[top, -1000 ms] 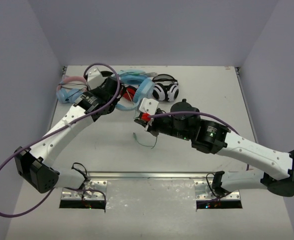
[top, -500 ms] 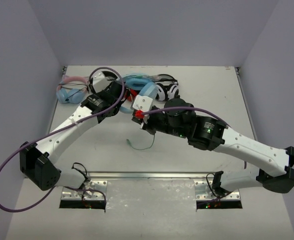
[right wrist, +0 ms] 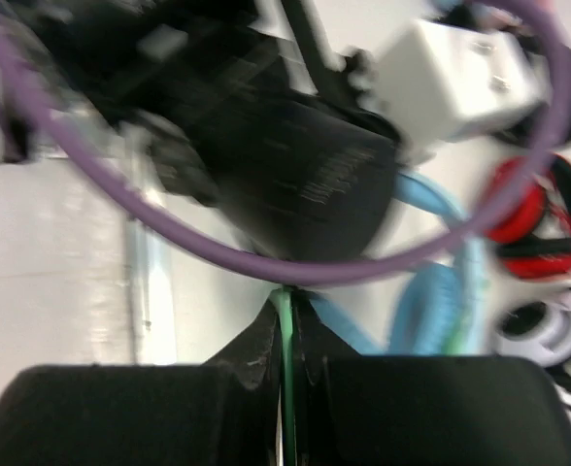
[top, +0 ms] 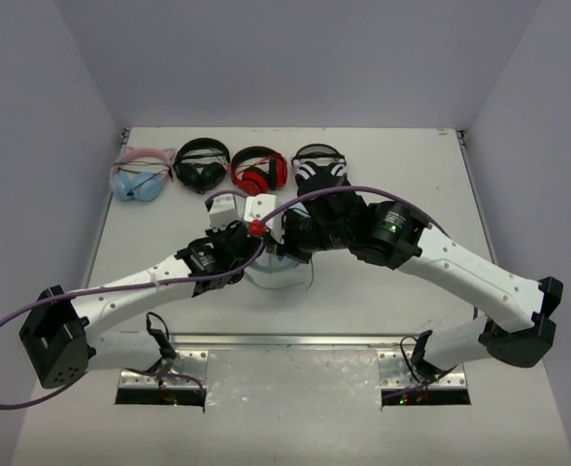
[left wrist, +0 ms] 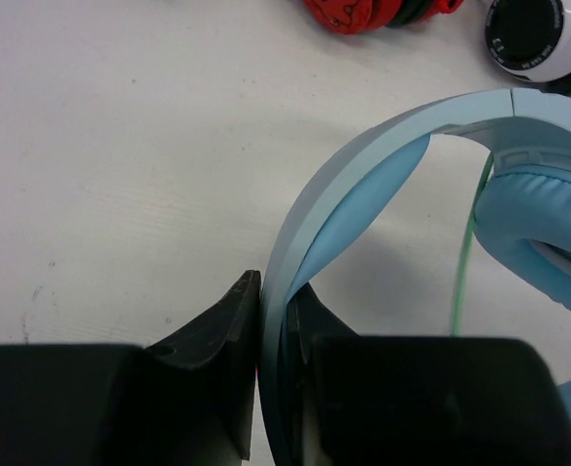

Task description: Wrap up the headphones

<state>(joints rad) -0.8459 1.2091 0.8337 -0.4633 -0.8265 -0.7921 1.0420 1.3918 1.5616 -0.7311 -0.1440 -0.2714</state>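
Headphones [left wrist: 538, 223] are held above mid-table between both arms — probably light, with a stiff headband [left wrist: 363, 155], soft cups and a limp, slippery cable [right wrist: 284, 325]. Left gripper [left wrist: 274, 296] clamps the headband, right gripper [right wrist: 285, 316] pinches the cable — sensible holds. Print on the left arm housing [right wrist: 315, 184] is blurred and unreadable.

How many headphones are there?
5. Four sit in a row at the back: cat-ear pair, black pair, red pair, white-and-black pair. The light-blue headphones are nearer, partly hidden.
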